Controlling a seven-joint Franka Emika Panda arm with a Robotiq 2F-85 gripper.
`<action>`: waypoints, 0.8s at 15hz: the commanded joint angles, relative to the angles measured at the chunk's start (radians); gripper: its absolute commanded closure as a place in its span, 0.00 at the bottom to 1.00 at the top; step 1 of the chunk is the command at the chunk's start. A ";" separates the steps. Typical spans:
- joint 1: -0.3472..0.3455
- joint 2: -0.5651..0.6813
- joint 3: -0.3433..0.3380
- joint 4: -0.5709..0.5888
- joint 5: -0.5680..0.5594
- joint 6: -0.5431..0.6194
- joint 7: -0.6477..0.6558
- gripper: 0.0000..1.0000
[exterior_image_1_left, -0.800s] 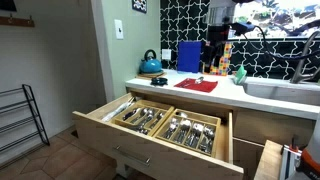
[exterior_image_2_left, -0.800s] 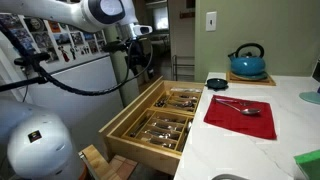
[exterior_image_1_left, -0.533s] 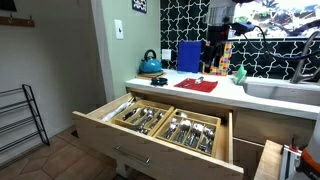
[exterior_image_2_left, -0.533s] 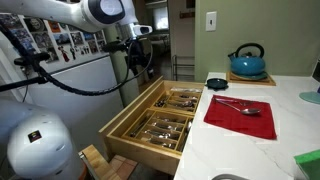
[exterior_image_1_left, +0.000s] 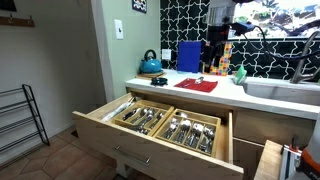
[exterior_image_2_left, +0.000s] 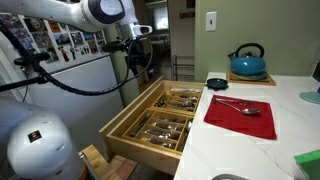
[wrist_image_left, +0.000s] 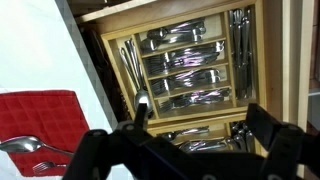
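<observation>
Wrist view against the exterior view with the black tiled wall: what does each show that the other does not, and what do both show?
Only the wrist view: the open gripper from close. Only that exterior view: the blue kettle, the sink and the wire rack. Both: the open drawer of cutlery and the red cloth.

In the wrist view a red cloth (wrist_image_left: 40, 110) lies to the left of the fingers (wrist_image_left: 141, 112), beside rather than under them, with a spoon (wrist_image_left: 22, 146) resting on it. In an exterior view a black bowl (exterior_image_2_left: 217, 82) sits on the counter (exterior_image_2_left: 290, 108) roughly between the fingers and a teal kettle (exterior_image_2_left: 247, 62). A fridge (exterior_image_2_left: 88, 108) stands to the left of the fingers, and a wire rack (exterior_image_1_left: 20, 118) is well apart from them.
</observation>
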 joint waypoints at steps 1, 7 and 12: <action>0.012 0.001 -0.009 0.003 -0.007 -0.004 0.006 0.00; 0.053 0.143 0.028 0.060 -0.013 0.068 -0.026 0.00; 0.110 0.345 0.011 0.152 0.016 0.200 -0.148 0.00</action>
